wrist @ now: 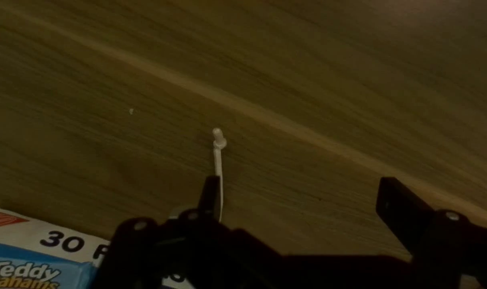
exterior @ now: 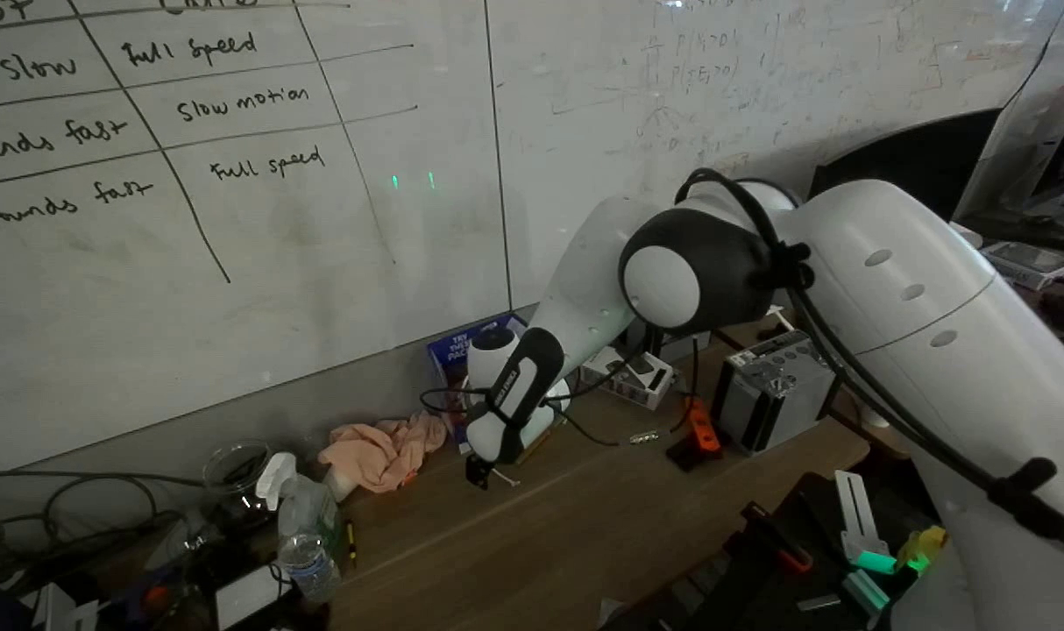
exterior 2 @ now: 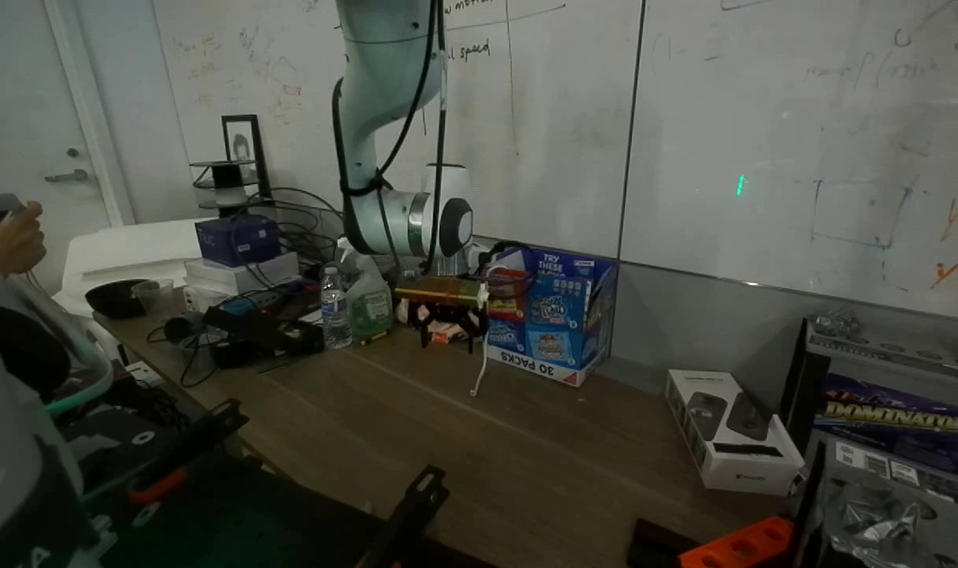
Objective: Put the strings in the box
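A thin white cord, my only visible piece of the strings [exterior 2: 479,375], hangs beside my gripper [exterior 2: 447,343], its knotted end lowest. In the wrist view this string [wrist: 218,160] runs down along the left finger [wrist: 209,192], outside the grip; its upper part is hidden there. My gripper [wrist: 299,184] stands wide open above the table with nothing between its fingers. The blue cardboard box [exterior 2: 601,323] with white lettering stands upright against the wall, beside and behind the gripper. In an exterior view the arm partly covers this box [exterior: 449,350]; its inside cannot be made out.
A pinkish cloth [exterior: 383,451] lies near the wall, by a spray bottle [exterior: 308,508] and a water bottle [exterior 2: 335,308]. Toward the opposite end are a white box [exterior 2: 727,430], an orange tool [exterior: 700,425] and a grey boxy device [exterior: 777,390].
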You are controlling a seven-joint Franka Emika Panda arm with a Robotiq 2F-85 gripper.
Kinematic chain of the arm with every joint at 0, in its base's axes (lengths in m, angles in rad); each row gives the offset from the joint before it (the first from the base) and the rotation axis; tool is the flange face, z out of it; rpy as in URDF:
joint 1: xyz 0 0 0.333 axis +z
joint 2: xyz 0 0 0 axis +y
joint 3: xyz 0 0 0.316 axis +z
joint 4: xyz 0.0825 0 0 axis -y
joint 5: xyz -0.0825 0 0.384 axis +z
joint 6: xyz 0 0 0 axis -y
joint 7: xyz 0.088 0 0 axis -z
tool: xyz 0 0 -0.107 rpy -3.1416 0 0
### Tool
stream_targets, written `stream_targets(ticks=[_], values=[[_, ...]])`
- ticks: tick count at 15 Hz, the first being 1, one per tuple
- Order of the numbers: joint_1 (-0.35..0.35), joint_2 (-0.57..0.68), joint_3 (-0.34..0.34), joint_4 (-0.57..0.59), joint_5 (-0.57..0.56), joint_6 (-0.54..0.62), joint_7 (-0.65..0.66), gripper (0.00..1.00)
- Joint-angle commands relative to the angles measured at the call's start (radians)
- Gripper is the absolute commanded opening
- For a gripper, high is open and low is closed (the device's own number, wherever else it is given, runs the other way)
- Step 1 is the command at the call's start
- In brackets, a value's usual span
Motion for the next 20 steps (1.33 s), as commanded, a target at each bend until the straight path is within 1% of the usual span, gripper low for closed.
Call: stream_targets(ticks=[1,5,10,15,20], values=[[0.002,0.086,-0.013,0.1,0.017,0.025,-0.026,1.0],[0.01,0.159,-0.042,0.179,0.008,0.008,-0.024,1.0],[-0.002,0.236,-0.056,0.259,0.015,-0.002,-0.022,1.0],[-0.007,0.291,-0.065,0.308,0.015,-0.013,-0.02,1.0],[-0.006,0.32,-0.069,0.343,0.016,-0.03,-0.017,1.0]])
